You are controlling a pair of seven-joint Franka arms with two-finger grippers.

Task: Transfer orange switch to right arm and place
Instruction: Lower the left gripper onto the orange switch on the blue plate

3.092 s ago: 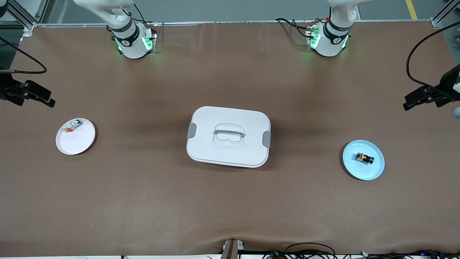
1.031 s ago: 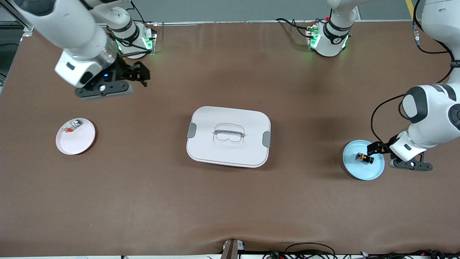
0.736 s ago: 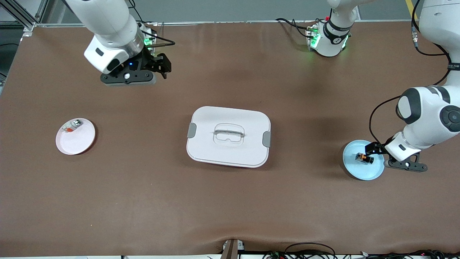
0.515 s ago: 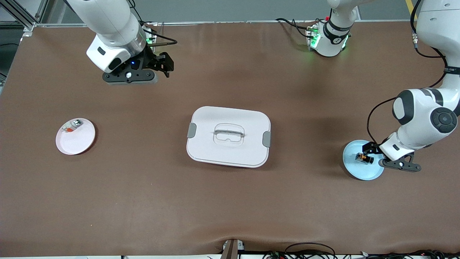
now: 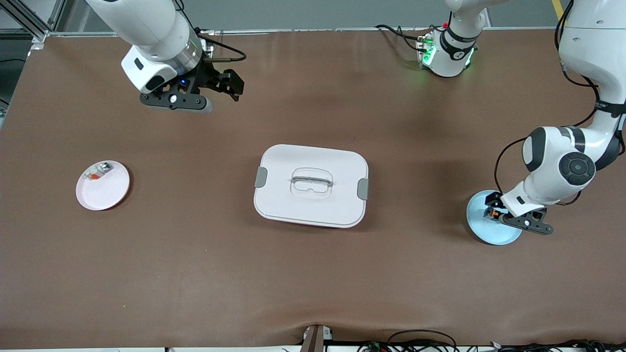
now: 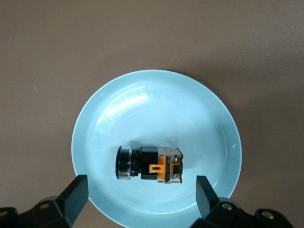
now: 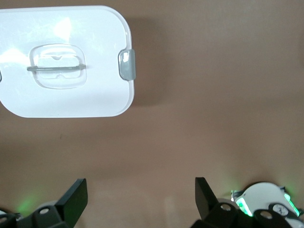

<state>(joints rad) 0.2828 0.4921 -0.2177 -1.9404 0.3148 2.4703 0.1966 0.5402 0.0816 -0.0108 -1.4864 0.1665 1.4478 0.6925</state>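
In the front view the left arm hid most of the orange switch (image 5: 490, 213) and part of the blue plate (image 5: 481, 230) toward its end of the table.

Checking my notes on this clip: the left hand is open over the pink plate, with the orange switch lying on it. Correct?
Not quite. The plate is light blue, not pink, as the left wrist view shows. The left hand is open over it, and the orange switch lies on it.
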